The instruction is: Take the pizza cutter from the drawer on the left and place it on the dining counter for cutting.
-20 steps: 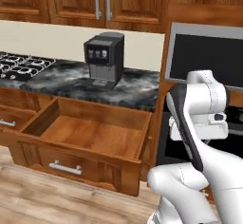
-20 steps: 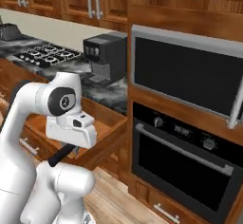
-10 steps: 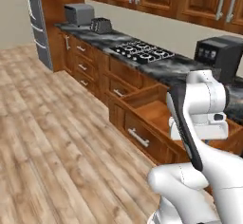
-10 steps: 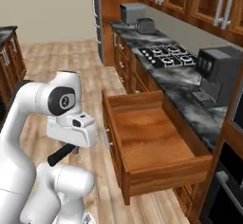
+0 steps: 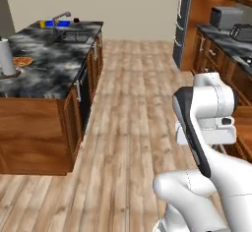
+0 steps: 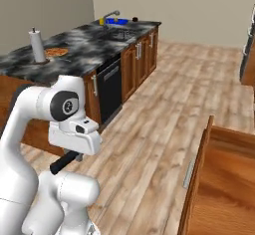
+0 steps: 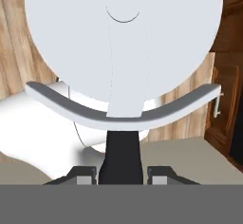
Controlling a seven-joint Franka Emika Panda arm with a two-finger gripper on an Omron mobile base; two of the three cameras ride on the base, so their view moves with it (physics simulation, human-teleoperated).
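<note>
Transit, by my guess: end effector (image 7: pixel 119 173) seems clenched on a dark handle, probably the pizza cutter (image 7: pixel 122 154). Best approach the dining counter (image 5: pixel 47 73) squarely, near the pizza (image 6: pixel 56 52).

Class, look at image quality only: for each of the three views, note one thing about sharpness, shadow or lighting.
Left base view: soft overall, the pizza on the dining counter only an orange smear. Right base view: even, flat light, no strong cast shadows on the floor; the open drawer has crisp edges. Hand view: the fingers are dark and sharply drawn, without glare.
</note>
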